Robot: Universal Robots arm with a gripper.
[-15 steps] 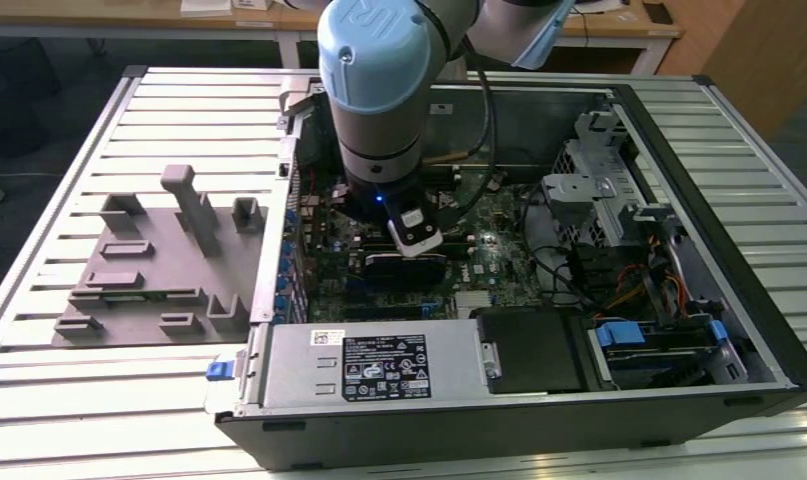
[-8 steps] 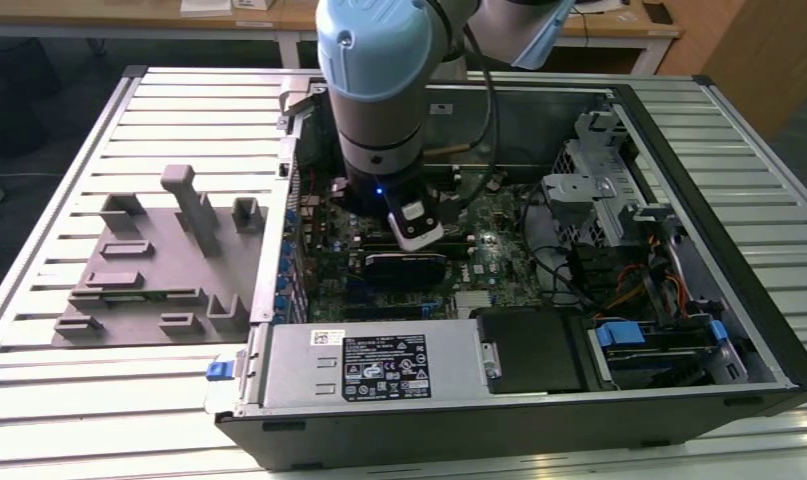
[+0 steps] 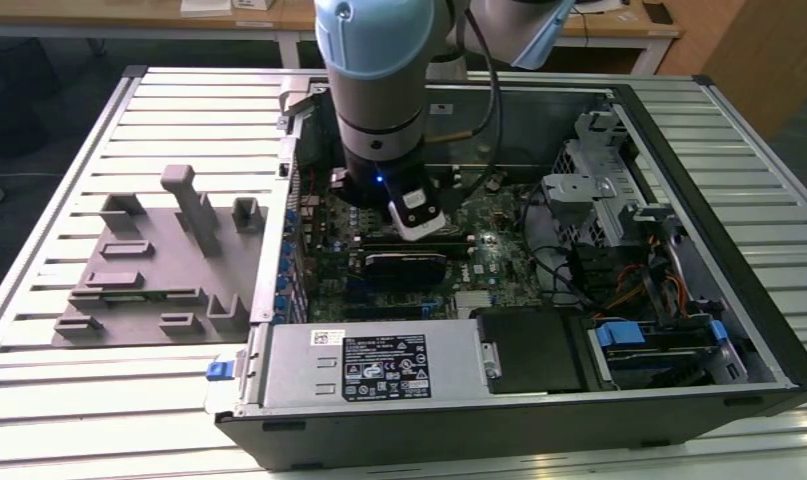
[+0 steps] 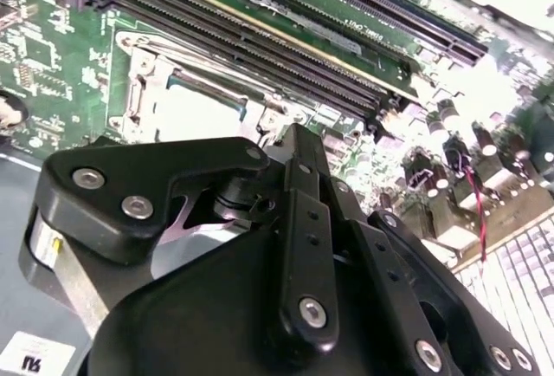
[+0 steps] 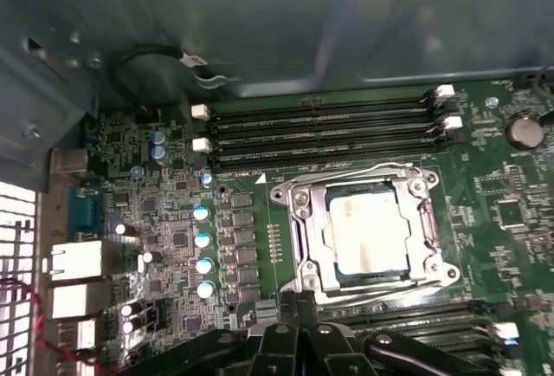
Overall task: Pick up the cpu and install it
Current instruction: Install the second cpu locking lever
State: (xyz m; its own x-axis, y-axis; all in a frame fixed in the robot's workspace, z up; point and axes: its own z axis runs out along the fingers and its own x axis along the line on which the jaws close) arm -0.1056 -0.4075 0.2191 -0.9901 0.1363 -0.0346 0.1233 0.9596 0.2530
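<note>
Fingers: in the first wrist view the black fingers (image 5: 299, 311) stand pressed together with nothing between them; their tips end just beside the near edge of the socket frame (image 5: 299, 220)
Gripper: the gripper (image 5: 299, 300) hangs above the green board, just off the socket frame and not touching the chip; in the second wrist view its black linkage (image 4: 303, 220) fills the foreground, with the socket frame (image 4: 138, 90) beyond it
Chip: the cpu (image 5: 365, 233) lies flat inside the socket frame, silver top up, pale rim showing on every side; in the second wrist view it shows as a bright patch (image 4: 195, 114) within the same frame
Board: the long black memory slots (image 5: 329, 129) run just beside the socket frame on its far side from the gripper; a row of blue-topped capacitors (image 5: 204, 250) stands near the frame's side
Arm: in the exterior view the arm (image 3: 376, 110) reaches down into the open computer case (image 3: 723, 200), above where the socket frame sits
Table: the grey fixture blocks (image 3: 163, 260) lie outside the case, well apart from the socket frame, toward the exterior view's left
</note>
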